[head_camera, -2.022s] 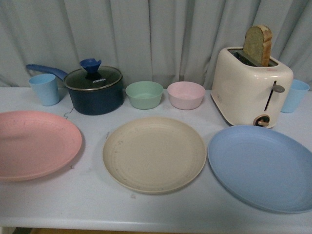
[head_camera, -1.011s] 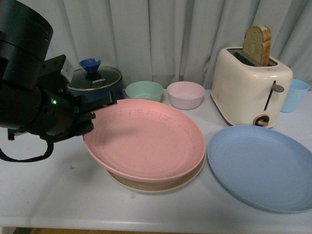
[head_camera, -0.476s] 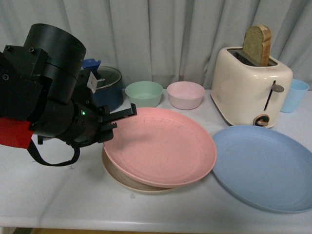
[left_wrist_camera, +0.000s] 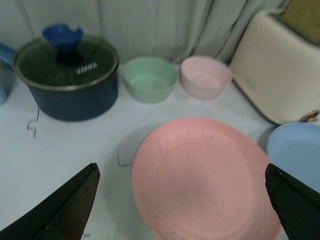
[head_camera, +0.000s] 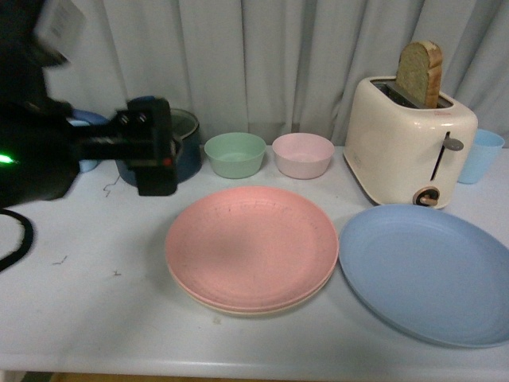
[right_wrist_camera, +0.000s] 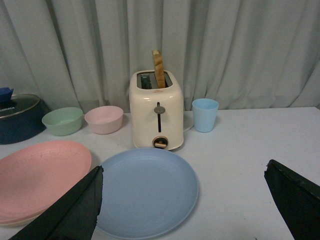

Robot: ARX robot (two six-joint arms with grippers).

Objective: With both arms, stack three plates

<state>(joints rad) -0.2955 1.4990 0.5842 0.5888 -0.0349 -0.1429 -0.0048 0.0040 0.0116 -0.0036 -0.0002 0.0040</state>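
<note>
There were three plates: a pink plate [head_camera: 250,243], a beige plate [head_camera: 250,312] and a blue plate [head_camera: 429,274]. Two bowls stood there, a green bowl [head_camera: 235,153] and a pink bowl [head_camera: 303,154]. One pot [left_wrist_camera: 67,80], one toaster [head_camera: 409,139], one bread slice [head_camera: 420,73] and two cups [head_camera: 481,155] were there too.

Since 2 s ago: pink plate [head_camera: 251,245] went fr. left side of table [head_camera: 95,310] onto beige plate [head_camera: 238,309]. 0.5 s ago it hung tilted in left pincer [left_wrist_camera: 181,170]; now flat, centred, beige just a thin front rim. Left arm [head_camera: 48,151] came in, let go, pulled back left w/ fingers wide apart, empty.
</note>
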